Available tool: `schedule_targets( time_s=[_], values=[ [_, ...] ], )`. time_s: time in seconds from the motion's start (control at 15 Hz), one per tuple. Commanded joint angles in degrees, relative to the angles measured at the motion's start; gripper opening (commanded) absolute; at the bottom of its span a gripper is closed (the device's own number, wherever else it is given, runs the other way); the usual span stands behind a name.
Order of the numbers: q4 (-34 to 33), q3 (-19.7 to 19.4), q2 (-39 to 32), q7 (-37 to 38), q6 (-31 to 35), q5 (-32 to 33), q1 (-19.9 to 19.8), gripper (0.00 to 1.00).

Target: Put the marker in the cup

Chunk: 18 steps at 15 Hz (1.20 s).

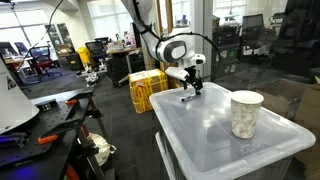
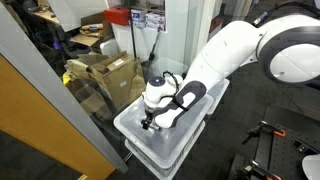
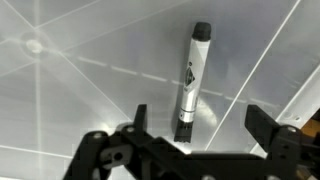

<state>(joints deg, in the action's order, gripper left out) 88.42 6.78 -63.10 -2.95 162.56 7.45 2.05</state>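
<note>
The marker (image 3: 190,75) lies flat on the translucent bin lid (image 3: 70,90); in the wrist view it has a white body and black ends. My gripper (image 3: 200,125) is open just above it, one finger on each side of its near end, not touching it. In an exterior view the gripper (image 1: 192,86) hangs over the far left part of the lid, with the marker (image 1: 187,98) a dark sliver under it. The whitish crinkly cup (image 1: 246,113) stands upright on the lid, to the right of the gripper. In an exterior view the gripper (image 2: 150,122) is low over the lid and the cup is hidden.
The lid belongs to a clear plastic bin (image 1: 215,145) with edges all round and a drop to the floor. A yellow crate (image 1: 146,90) stands behind it. Cardboard boxes (image 2: 105,75) and a glass wall (image 2: 60,110) flank the bin.
</note>
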Motion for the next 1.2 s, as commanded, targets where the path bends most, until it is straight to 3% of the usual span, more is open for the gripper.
schedule_targets(
  time_s=[0.0, 0.67, 0.8, 0.87, 1.13],
  values=[
    [-6.5, 0.7, -3.1, -1.8, -5.8, -2.4, 0.0, 1.00],
    [-16.9, 0.5, -9.0, -2.0, -13.5, -3.1, 0.8, 0.99],
    [-18.7, 0.3, -10.0, -1.9, -14.6, -3.1, 1.1, 0.74],
    [-19.5, 0.3, -10.5, -2.0, -15.0, -3.1, 1.2, 0.71],
    [-22.2, 0.3, -12.0, -2.0, -16.2, -3.2, 1.5, 0.40]
  ],
)
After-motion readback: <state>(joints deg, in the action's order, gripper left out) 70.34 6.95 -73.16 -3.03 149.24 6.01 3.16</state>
